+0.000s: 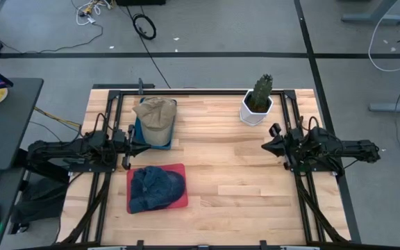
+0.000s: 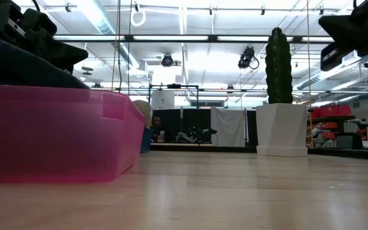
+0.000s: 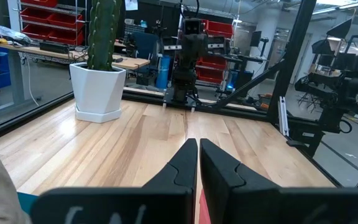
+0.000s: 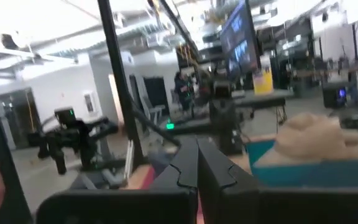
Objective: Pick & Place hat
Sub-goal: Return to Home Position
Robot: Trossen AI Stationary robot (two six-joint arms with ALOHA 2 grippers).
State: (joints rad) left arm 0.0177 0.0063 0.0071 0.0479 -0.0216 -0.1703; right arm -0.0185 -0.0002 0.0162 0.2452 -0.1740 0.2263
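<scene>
- Blue cloth fills the pink bin (image 1: 179,168): the blue cap (image 1: 157,186) lies crumpled inside it, near the front left of the worktop (image 1: 242,180). I cannot tell whether the heap is one cap or more.
- Behind it, near the back edge, the brown cap (image 1: 155,114) sits crown-up in the blue bin (image 1: 139,132), bulging above the rim.
- No cap lies loose on the wood, so the sorting looks finished and what is left is parking the arms.
- The left claw (image 3: 197,144) is closed on nothing, its two dark fingers pressed together. It hovers at the left side, just beside the blue bin and aimed across the worktop.
- The right claw (image 4: 196,144) is closed and empty too. It sits at the right side, well apart from both bins and pointing back toward them.
- A cactus (image 1: 261,92) in a white pot (image 1: 254,114) stands at the back right, near the right arm but clear of it.
- Handling, as a judgement: these caps look light, soft and floppy, so the crown would collapse and bunch under a pinch. The brim should be the stiffest part and the surest place to grip. A fold of the crown would also hold, though the rest would dangle and could snag a bin wall.
</scene>
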